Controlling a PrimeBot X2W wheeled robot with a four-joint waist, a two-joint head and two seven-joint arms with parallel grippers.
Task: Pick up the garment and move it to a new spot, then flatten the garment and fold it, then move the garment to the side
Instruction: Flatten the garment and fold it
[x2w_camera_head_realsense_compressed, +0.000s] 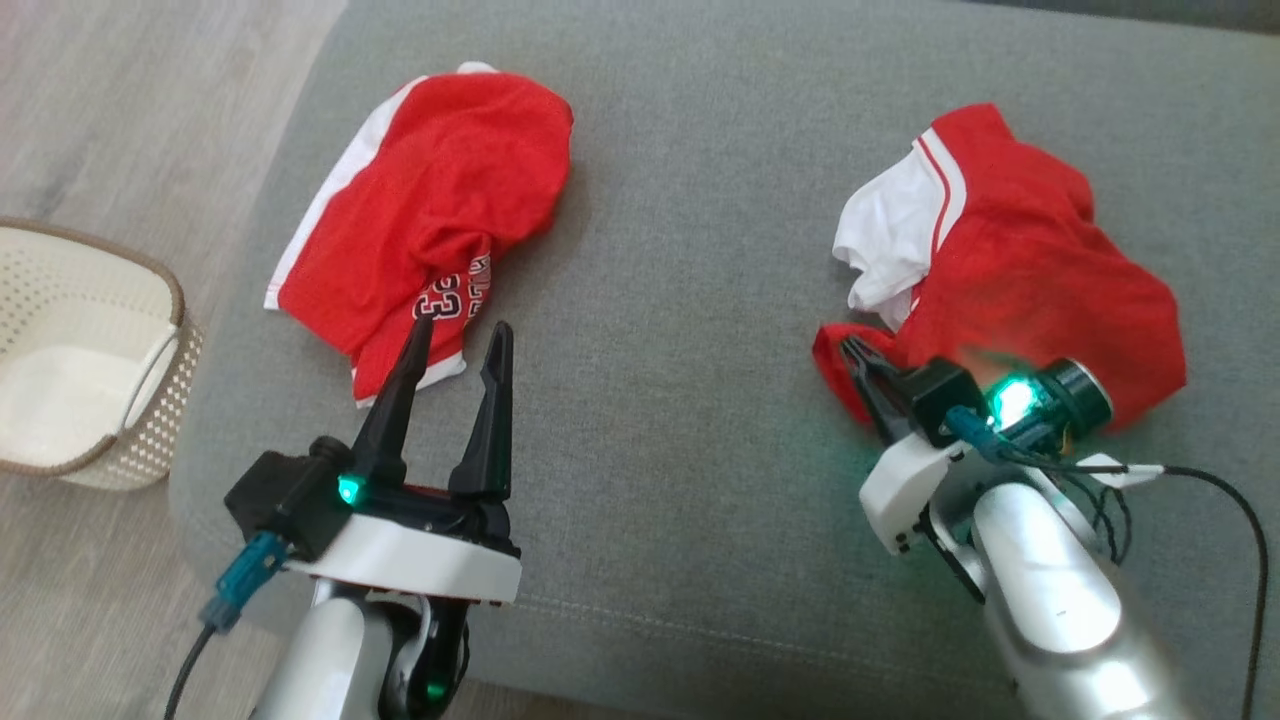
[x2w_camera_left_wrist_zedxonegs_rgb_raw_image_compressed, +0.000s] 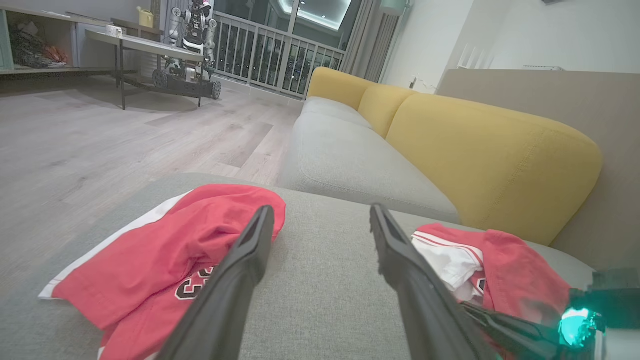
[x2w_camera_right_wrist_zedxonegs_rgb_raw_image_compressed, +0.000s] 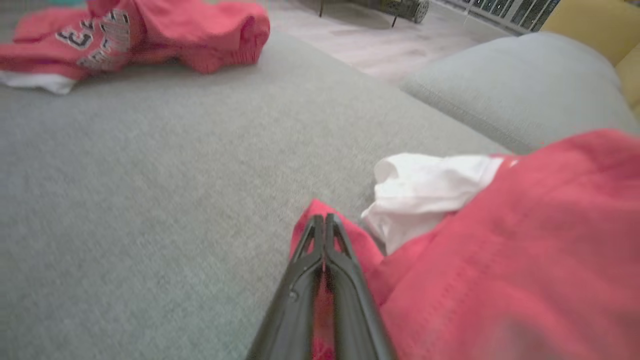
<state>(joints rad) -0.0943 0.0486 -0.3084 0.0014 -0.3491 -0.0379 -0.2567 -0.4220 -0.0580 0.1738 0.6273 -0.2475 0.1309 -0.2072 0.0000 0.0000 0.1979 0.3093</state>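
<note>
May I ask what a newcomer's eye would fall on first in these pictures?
Two red-and-white garments lie on the grey cushion: the left garment and the right garment. The right gripper has its jaws shut on the right garment's near corner; the left gripper stands open by the left garment.

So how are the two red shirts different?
The left shirt shows dark numbers and lies free, the open left gripper near its edge. The right shirt shows a bunched white part, and the right gripper is shut on its red corner. Both are red with white trim, crumpled on the grey cushion.
</note>
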